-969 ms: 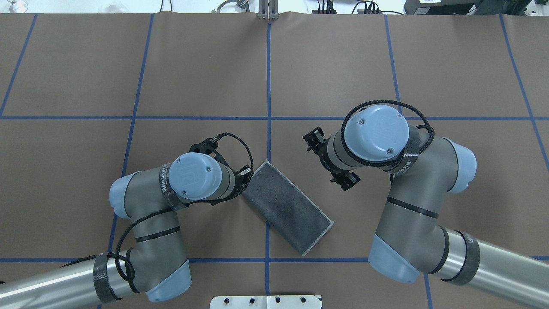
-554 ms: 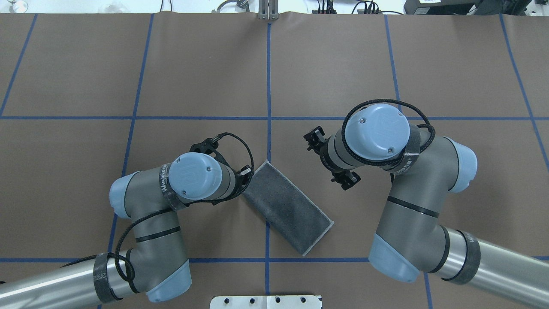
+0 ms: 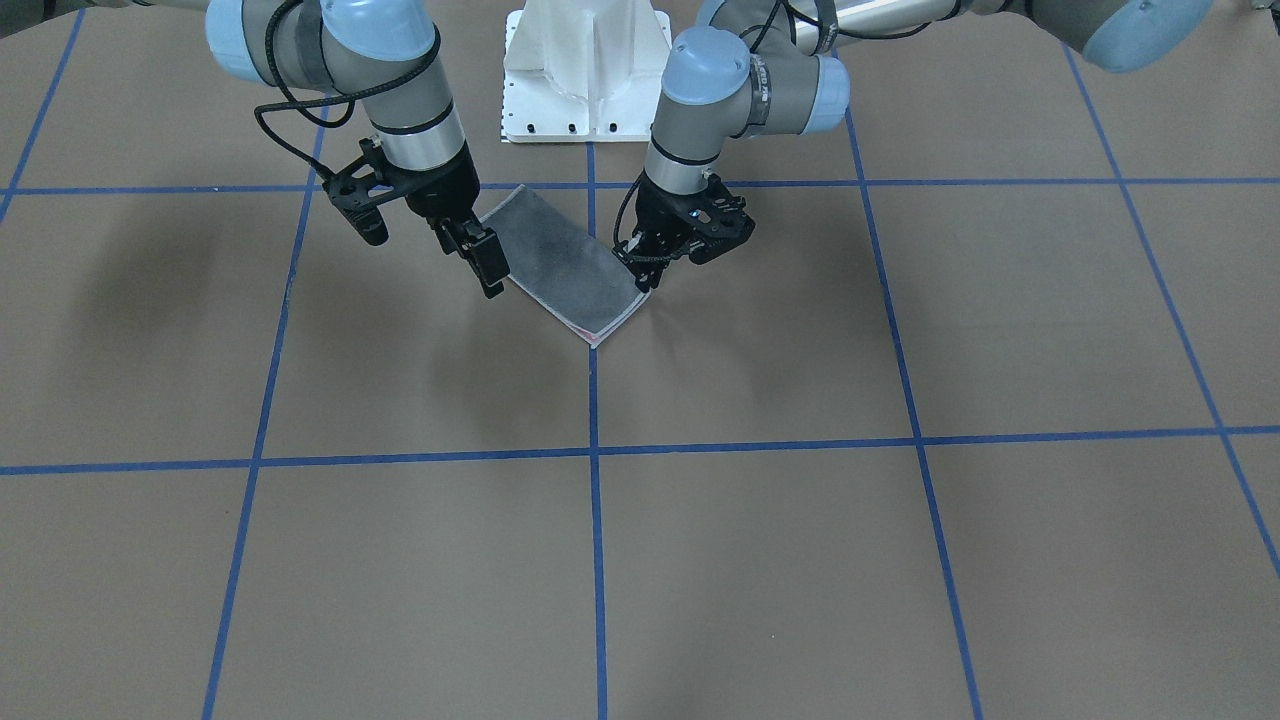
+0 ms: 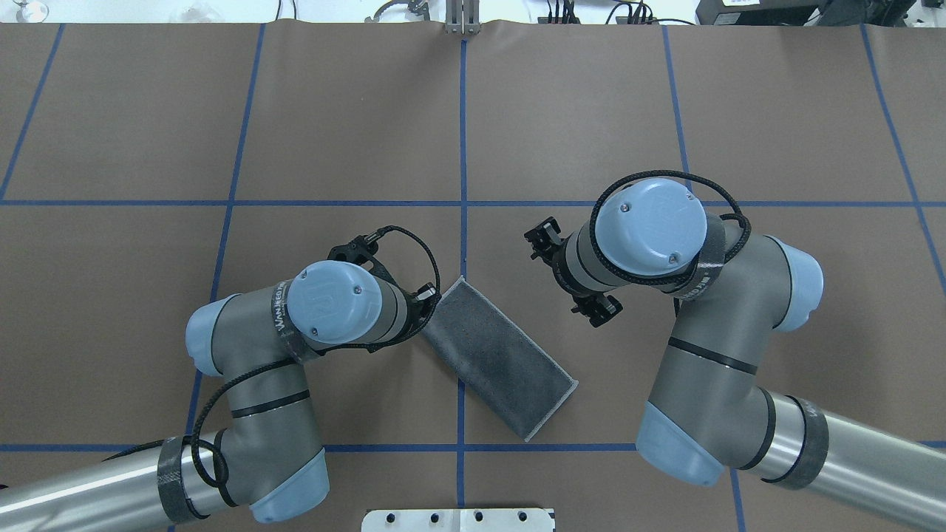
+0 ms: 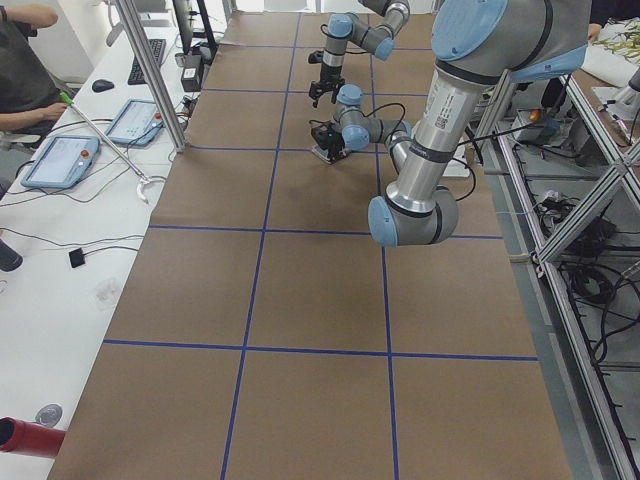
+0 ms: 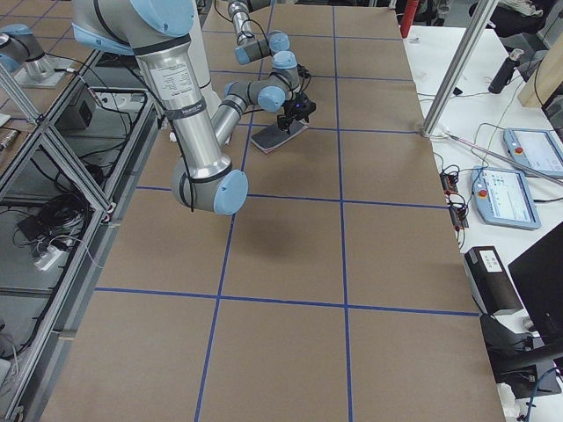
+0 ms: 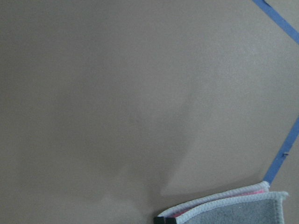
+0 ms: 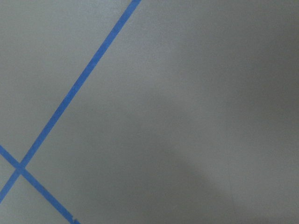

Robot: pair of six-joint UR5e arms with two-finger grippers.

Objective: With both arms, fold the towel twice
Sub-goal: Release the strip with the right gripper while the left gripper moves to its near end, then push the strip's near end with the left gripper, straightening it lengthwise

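The towel [image 4: 499, 358] lies folded into a grey rectangle, set diagonally across the centre blue line, with pink showing between its layers at the corner [image 3: 592, 338]. My left gripper [image 3: 643, 275] is at the towel's far corner on its own side, mostly hidden under the wrist in the overhead view [image 4: 429, 295]. In the left wrist view a black fingertip [image 7: 161, 220] sits at the slightly raised towel edge [image 7: 224, 205], so the gripper looks shut on it. My right gripper [image 4: 570, 273] is wide open and empty above the table, beside the towel and apart from it [image 3: 430, 245].
The white pedestal base [image 3: 585, 70] stands just behind the towel. Blue tape lines [image 4: 463, 148] grid the brown table. A side bench with tablets [image 5: 65, 160] and an operator runs along the table's far edge.
My left arm has barely moved and the towel's near end has shifted a little. My right gripper has barely moved and stays open.
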